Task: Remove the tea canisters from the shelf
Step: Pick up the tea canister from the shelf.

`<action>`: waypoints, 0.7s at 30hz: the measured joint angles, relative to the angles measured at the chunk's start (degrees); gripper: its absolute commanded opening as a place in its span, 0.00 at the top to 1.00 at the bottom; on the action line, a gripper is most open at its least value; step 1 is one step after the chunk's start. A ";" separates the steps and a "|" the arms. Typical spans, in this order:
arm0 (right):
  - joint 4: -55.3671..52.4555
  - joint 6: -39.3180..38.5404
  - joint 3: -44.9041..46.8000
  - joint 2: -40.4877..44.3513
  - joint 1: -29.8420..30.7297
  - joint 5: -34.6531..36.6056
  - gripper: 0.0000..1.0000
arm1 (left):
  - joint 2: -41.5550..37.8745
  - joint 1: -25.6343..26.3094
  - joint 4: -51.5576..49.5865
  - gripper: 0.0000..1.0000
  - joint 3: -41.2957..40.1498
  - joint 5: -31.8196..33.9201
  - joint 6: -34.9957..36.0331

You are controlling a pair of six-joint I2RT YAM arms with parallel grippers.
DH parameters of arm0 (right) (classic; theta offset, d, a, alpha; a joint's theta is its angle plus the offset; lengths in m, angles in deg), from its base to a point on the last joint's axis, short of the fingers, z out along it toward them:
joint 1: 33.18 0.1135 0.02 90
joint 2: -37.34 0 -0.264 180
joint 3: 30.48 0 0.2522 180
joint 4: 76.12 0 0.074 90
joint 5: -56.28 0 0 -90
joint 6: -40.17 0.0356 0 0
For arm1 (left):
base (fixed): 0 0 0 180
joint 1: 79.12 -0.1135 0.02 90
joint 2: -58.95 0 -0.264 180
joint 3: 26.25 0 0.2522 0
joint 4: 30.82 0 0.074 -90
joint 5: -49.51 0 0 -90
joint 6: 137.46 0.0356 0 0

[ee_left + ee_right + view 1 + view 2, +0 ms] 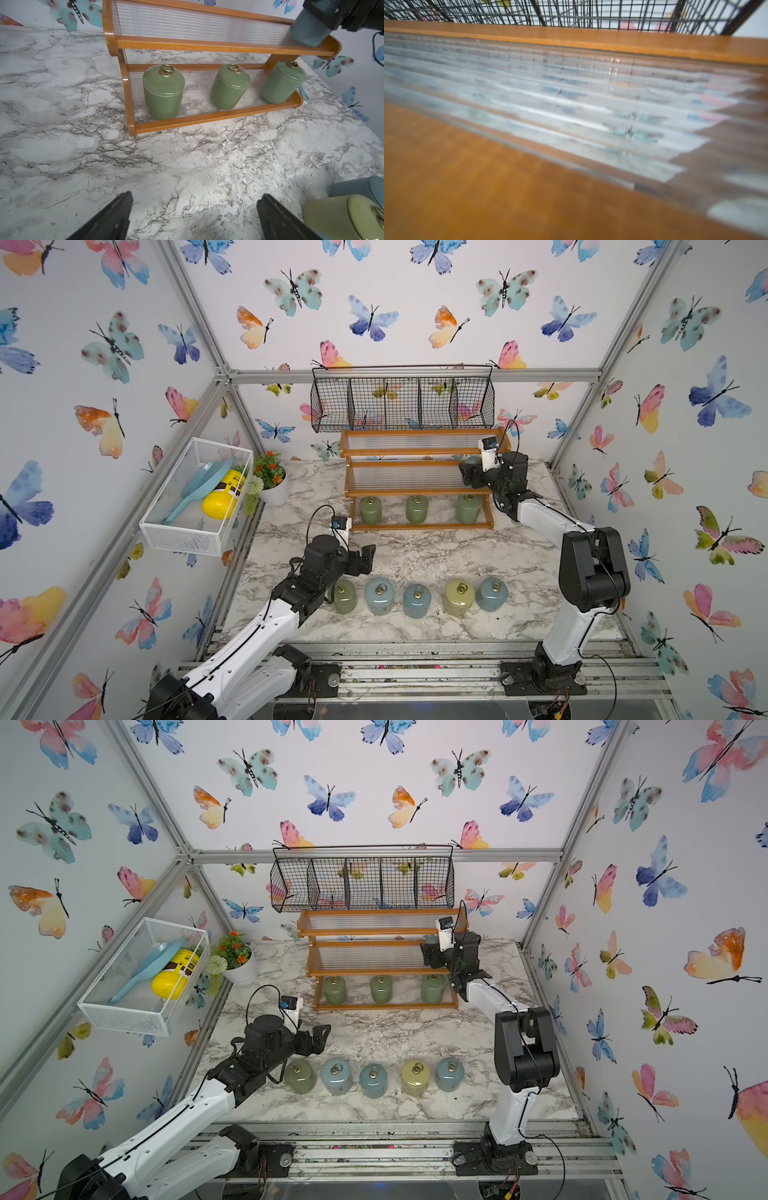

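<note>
The shelf (pixel 419 490) stands at the back of the marble table. Three green tea canisters (pixel 417 509) sit on its bottom tier, also plain in the left wrist view (pixel 164 93). My right gripper (pixel 471 475) is at the right end of the middle tier, shut on a tilted pale blue canister (pixel 307 31). The right wrist view is blurred and shows only the shelf's wood rail (pixel 488 176) and ribbed panel and part of the black wire basket. Near the table's front, several canisters stand in a row: green (pixel 345 596), pale blue (pixel 379 595), pale yellow (pixel 459 596). My left gripper (pixel 368 558) hangs open just behind the green one, holding nothing (pixel 194 197).
A black wire basket (pixel 403 400) hangs directly above the shelf's top tier. A white mesh basket (pixel 195 497) on the left wall holds a yellow bottle (pixel 222 497) and a blue scoop. A pot of flowers (pixel 272 483) stands in the back left corner.
</note>
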 measured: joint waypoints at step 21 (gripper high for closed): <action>-6.45 0.55 7.56 9.60 5.79 -9.05 0.38 | -0.33 0.00 0.44 0.02 -0.15 0.00 -1.38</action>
